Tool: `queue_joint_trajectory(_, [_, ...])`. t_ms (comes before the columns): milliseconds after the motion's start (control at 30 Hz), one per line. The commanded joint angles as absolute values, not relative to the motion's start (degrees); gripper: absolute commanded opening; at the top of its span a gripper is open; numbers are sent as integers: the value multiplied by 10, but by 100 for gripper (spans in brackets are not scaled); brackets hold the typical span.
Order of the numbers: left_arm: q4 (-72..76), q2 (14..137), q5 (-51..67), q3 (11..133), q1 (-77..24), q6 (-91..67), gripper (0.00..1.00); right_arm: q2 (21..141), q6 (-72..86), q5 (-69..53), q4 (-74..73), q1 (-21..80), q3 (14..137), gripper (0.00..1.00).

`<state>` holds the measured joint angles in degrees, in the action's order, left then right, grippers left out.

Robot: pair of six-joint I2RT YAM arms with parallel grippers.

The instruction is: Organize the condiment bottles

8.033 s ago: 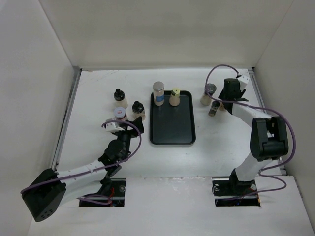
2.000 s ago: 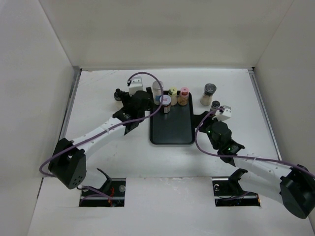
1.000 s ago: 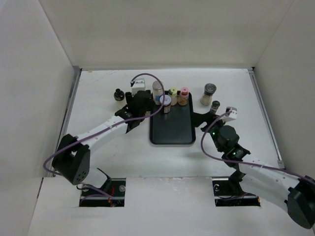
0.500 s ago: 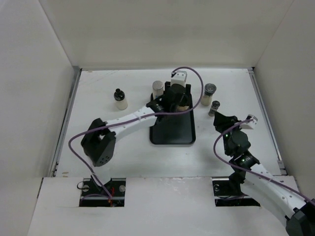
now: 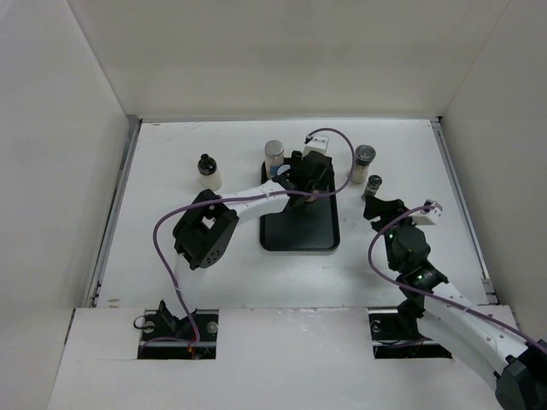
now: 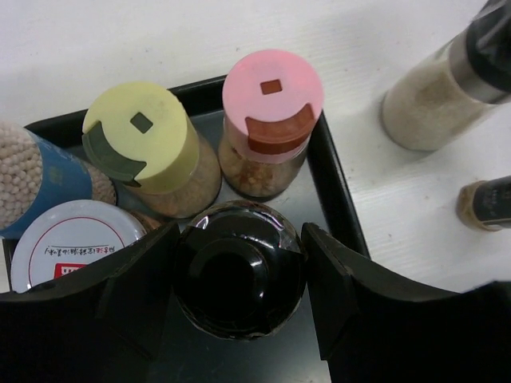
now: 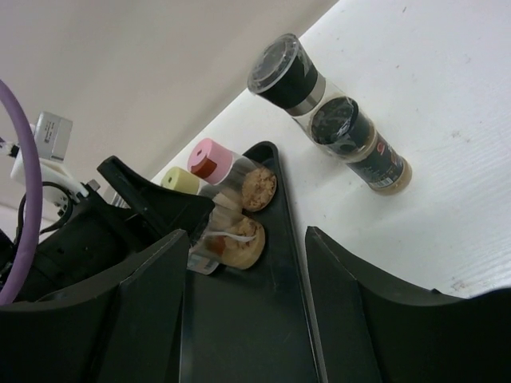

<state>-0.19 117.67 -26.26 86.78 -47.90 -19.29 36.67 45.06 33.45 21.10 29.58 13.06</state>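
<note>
Left gripper: jaws pinch the black-capped bottle, which stands inside the tray. Pink-capped shaker is at 12 o'clock of it, yellow-capped shaker at 11, white-lidded jar at 9, all in the tray and packed close. Two grinders sit on the counter at 2 o'clock, off the tray. Right gripper: jaws spread, nothing between them, grinders at its 1 o'clock. Step looks like placing the bottle. Next move calls for a release and a straight lift without bumping neighbours. One more bottle sits far out on the counter at 9 o'clock.
</note>
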Motion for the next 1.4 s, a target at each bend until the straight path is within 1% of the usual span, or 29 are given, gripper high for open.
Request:
queue_joint_trajectory(0, [50,1172,-277,897,-477,-186,36,371,454,323,243,293,132,67])
queue_joint_trajectory(33, [56,1174,-280,895,-477,-185,38,373,454,321,245,292,132,67])
queue_joint_trajectory(100, [63,1175,-282,889,-477,-184,47,377,454,316,248,292,132,68])
queue_joint_trajectory(200, [73,1171,-282,880,-478,-185,66,381,450,311,255,293,134,68])
queue_joint_trajectory(267, [70,1163,-282,881,-483,-184,76,383,449,311,259,293,133,69])
queue_joint_trajectory(333, [70,1144,-282,876,-486,-183,82,384,449,310,259,294,133,69])
queue_joint_trajectory(433, [76,1108,-285,861,-488,-184,87,381,447,308,259,294,133,69])
queue_joint_trajectory(567, [93,1036,-289,827,-491,-182,88,379,448,308,259,294,131,69])
queue_joint_trajectory(667, [115,971,-304,768,-479,-188,88,382,446,308,259,294,134,67])
queue_joint_trajectory(733, [111,936,-329,725,-457,-194,88,385,445,307,259,294,134,62])
queue_joint_trajectory(800, [90,900,-350,678,-427,-206,88,390,445,302,259,294,137,49])
queue_joint_trajectory(833, [77,881,-358,653,-410,-217,88,395,445,299,259,297,140,45])
queue_joint_trajectory(867, [66,862,-366,629,-391,-229,88,400,443,296,259,299,143,43])
queue_joint_trajectory(933, [48,832,-377,593,-352,-237,88,412,439,292,262,301,148,43])
queue_joint_trajectory(1033, [18,813,-370,569,-292,-242,87,436,435,279,272,303,153,48])
queue_joint_trajectory(1133, [26,826,-367,559,-261,-241,87,455,431,265,282,309,159,62])
queue_joint_trajectory(1200, [41,853,-364,564,-243,-239,87,468,424,261,283,310,165,69])
queue_joint_trajectory(1367, [75,899,-375,573,-211,-240,87,503,417,237,283,318,182,76])
